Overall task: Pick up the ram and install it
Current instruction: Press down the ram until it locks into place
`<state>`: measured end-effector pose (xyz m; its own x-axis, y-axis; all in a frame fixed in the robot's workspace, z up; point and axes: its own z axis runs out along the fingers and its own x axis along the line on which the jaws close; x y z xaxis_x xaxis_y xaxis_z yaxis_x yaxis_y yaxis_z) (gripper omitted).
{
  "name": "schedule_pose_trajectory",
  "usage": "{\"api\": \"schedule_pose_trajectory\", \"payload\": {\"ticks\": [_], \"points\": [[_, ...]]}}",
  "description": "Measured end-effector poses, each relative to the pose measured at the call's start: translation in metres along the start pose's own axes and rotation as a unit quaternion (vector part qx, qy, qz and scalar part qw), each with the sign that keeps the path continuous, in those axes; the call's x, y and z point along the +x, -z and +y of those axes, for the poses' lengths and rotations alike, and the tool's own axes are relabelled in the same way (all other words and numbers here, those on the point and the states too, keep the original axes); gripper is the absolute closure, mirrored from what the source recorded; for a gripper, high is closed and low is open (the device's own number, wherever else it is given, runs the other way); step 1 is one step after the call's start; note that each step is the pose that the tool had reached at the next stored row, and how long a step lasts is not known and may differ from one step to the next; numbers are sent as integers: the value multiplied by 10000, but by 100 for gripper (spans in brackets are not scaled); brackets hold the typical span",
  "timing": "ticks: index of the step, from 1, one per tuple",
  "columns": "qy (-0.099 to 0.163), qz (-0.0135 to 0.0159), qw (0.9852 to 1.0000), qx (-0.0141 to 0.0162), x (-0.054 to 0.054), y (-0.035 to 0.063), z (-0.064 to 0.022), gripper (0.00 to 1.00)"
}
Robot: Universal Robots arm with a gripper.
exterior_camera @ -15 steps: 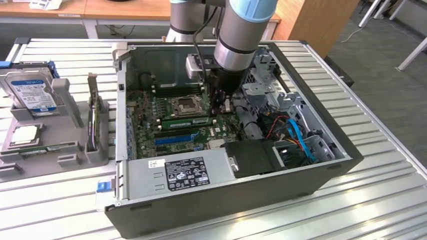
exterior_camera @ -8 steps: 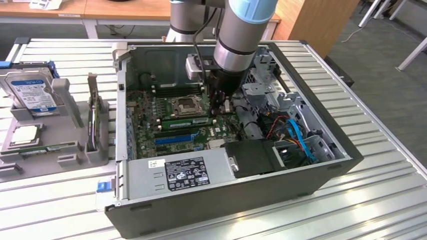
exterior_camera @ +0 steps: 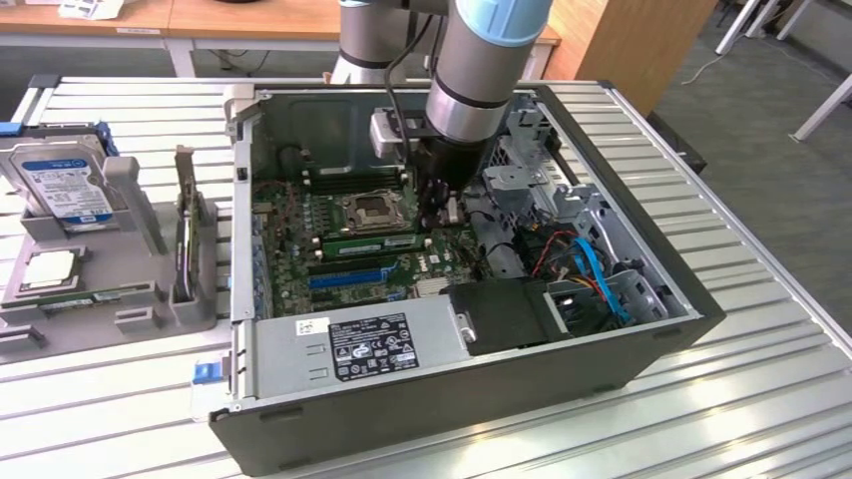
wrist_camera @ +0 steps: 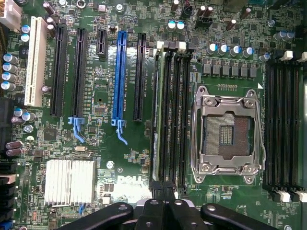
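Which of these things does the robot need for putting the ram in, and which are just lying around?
For the job:
ram, standing in a slot
black memory slots
gripper, shut, near those slots

Just lying about:
hard drive
loose processor chip
power supply
blue cables

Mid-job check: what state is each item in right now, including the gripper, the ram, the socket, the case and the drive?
gripper: shut, holding nothing, above the slot bank.
ram: sitting in the outermost slot of the bank beside the CPU socket; latching cannot be told.
CPU socket: empty, frame down.
computer case: on its side, panel off.
hard drive: outside the case, in the tray.
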<state>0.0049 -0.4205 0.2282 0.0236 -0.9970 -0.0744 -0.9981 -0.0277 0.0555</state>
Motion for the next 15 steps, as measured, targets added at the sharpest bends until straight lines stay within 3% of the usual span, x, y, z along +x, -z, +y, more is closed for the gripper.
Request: {"api": "schedule_pose_trajectory", "payload": {"ticks": [15], "points": [[0, 0, 10000, 0, 3, -36, -2, 90]]}}
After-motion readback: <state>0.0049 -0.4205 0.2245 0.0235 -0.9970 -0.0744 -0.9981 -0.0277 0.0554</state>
